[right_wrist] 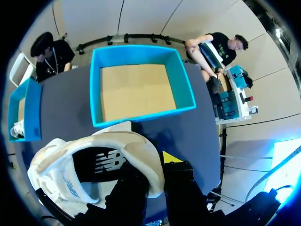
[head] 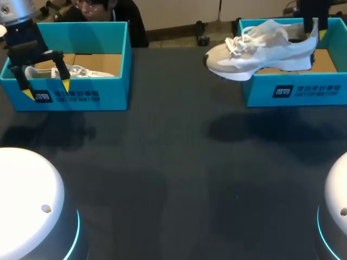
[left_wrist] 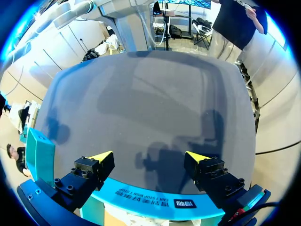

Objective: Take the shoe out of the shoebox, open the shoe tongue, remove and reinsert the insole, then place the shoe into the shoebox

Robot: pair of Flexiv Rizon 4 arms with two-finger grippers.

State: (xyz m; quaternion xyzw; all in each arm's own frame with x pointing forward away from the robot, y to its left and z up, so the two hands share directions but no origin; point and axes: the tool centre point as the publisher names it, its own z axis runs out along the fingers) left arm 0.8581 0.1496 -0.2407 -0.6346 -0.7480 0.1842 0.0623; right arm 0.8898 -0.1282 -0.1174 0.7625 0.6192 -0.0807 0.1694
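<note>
The right hand pinches the shoe, up by the right box. The left hand is spread over the left box.

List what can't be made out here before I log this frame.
1. One fingertip of the right gripper: right wrist view, hidden inside the shoe.
2. Most of the second shoe: head view, hidden by the left shoebox and left gripper; left wrist view, cut off by the rim.
</note>
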